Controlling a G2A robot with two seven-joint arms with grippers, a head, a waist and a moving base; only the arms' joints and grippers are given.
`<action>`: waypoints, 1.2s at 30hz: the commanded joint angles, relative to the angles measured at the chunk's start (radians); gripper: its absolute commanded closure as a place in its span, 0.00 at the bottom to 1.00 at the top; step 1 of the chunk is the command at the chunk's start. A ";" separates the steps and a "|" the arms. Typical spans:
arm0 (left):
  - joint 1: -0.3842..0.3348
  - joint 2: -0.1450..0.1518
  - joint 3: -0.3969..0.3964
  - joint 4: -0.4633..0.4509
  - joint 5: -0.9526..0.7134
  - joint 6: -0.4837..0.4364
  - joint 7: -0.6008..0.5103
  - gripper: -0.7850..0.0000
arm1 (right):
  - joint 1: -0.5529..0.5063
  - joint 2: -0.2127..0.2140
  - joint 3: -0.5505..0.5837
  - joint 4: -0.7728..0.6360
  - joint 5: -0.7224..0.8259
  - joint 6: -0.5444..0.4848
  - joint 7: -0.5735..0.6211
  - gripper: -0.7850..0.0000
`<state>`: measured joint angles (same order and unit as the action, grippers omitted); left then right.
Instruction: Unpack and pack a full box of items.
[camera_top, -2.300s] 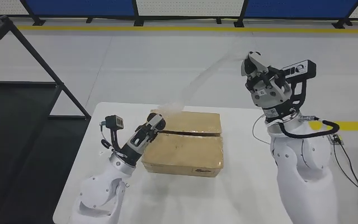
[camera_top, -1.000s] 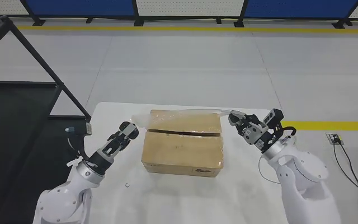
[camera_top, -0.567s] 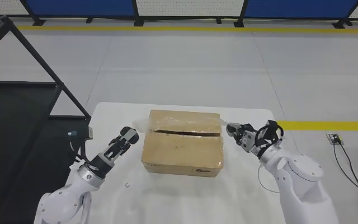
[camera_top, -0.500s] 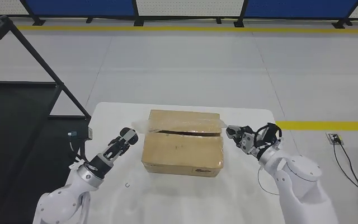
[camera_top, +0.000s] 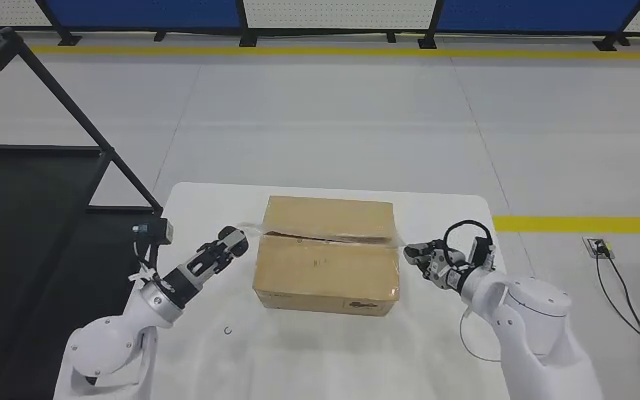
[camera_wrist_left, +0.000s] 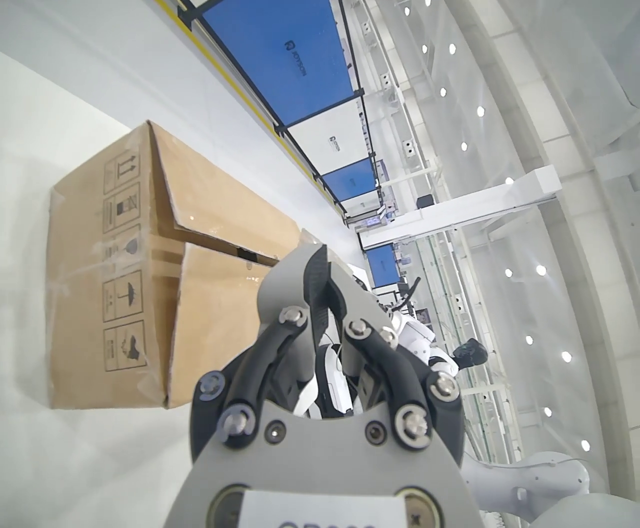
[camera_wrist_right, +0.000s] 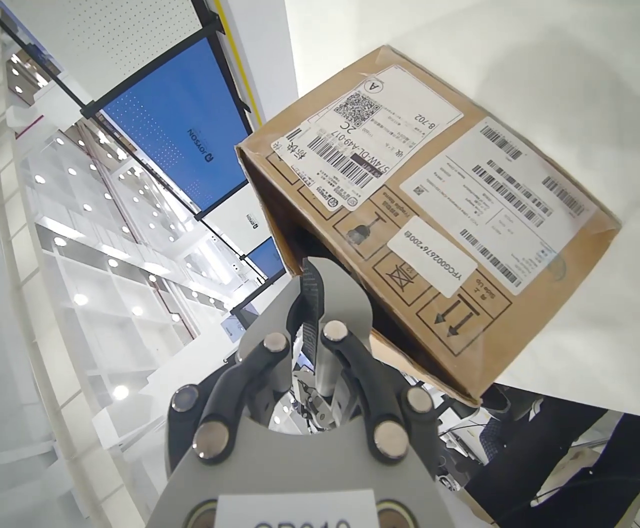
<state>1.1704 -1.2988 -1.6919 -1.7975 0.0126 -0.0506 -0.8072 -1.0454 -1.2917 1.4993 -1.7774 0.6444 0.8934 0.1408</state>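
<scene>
A brown cardboard box (camera_top: 325, 270) lies in the middle of the white table (camera_top: 330, 350), its two top flaps slightly parted along the seam. A thin strip of clear tape (camera_top: 330, 237) stretches across the top from end to end. My right gripper (camera_top: 410, 253) is low beside the box's right end, shut on that end of the tape. In the right wrist view the labelled box end (camera_wrist_right: 425, 240) is just past the closed right gripper (camera_wrist_right: 310, 265). My left gripper (camera_top: 236, 238) is shut by the left end, where the tape reaches it. The left wrist view shows that left gripper (camera_wrist_left: 320, 257) before the box (camera_wrist_left: 125, 280).
A small scrap (camera_top: 229, 330) lies on the table in front of the left arm. A black metal frame (camera_top: 60, 130) stands off the table's left side. Bare tabletop runs in front of the box and beyond both its ends.
The right gripper came down from high above the table to the box's right end, and the tape dropped onto the box top. The left gripper drew back from the box corner.
</scene>
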 joint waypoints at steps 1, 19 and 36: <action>-0.010 0.004 0.007 0.014 0.038 -0.005 0.004 1.00 | 0.001 0.000 -0.001 -0.001 0.008 0.006 -0.007 1.00; -0.003 0.028 0.027 0.029 0.026 -0.040 0.033 1.00 | -0.010 0.007 0.026 -0.013 0.080 -0.021 -0.042 0.52; -0.002 0.050 0.042 0.021 0.003 -0.033 0.024 1.00 | -0.028 0.020 0.088 -0.010 0.117 -0.098 -0.042 0.05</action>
<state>1.1684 -1.2505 -1.6515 -1.7749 0.0160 -0.0841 -0.7830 -1.0717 -1.2726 1.5885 -1.7823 0.7726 0.8205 0.0896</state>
